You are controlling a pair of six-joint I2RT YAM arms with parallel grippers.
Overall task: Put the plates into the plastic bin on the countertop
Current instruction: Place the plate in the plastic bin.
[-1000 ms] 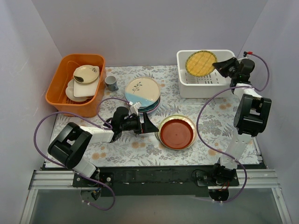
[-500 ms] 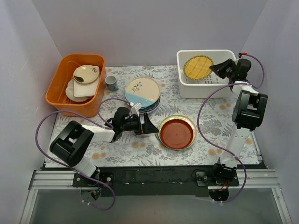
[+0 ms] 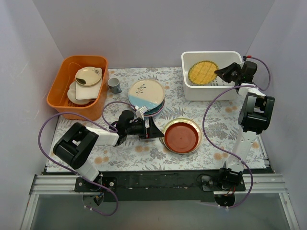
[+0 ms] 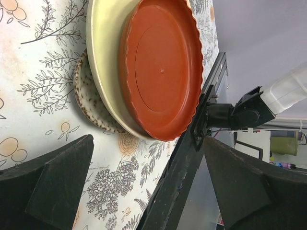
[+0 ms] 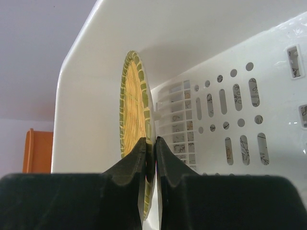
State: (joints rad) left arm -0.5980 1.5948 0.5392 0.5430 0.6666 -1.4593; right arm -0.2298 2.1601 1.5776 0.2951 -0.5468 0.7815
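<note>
My right gripper (image 3: pixel 221 74) is shut on the rim of the yellow woven-pattern plate (image 3: pixel 202 72) and holds it low inside the white plastic bin (image 3: pixel 189 88). In the right wrist view the plate (image 5: pixel 133 115) stands on edge between my fingertips (image 5: pixel 151 146), above the bin's slotted floor (image 5: pixel 230 115). My left gripper (image 3: pixel 154 130) is open and empty, low over the countertop (image 3: pixel 120 148), just left of a stack topped by a red-brown scalloped plate (image 3: pixel 181 136) on a cream plate (image 4: pixel 103 52). A cream-and-blue leaf-sprig plate (image 3: pixel 146 93) tops another stack.
An orange tub (image 3: pixel 60 88) with beige dishes (image 3: pixel 88 76) stands at the back left. A small grey cup (image 3: pixel 114 85) sits beside it. The table's black front rail (image 4: pixel 182 172) lies near my left gripper.
My right gripper has lowered the yellow plate deeper into the white bin and tilted it flatter. The left gripper has edged slightly right toward the red-brown plate.
</note>
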